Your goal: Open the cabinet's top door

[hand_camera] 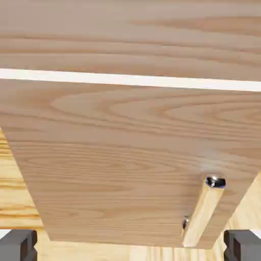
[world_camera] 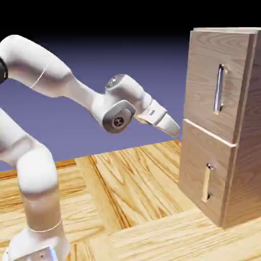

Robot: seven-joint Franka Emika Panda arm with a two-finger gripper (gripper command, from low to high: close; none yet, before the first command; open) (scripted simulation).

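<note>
- In the exterior view, the cabinet's top door is sitting closed in the upper front of the tall wood-grain cabinet, at the exterior view's right.
- A vertical silver bar handle is standing out from that door, toward the edge at the exterior view's right.
- A pale strip is running between the top door and the lower door; in the hand view it is crossing above the lower door as a white band.
- The lower door is lying flush below, carrying a shorter brass-coloured handle, which is showing at the hand view's lower right.
- The two-finger gripper is pointing toward the cabinet and slightly downward, hovering in front of it near the level of the strip.
- Its jaws are standing wide open, the fingertips showing far apart at the hand view's bottom corners, gripping nothing.
- The white Franka arm is reaching across above the parquet-like wooden surface.
</note>
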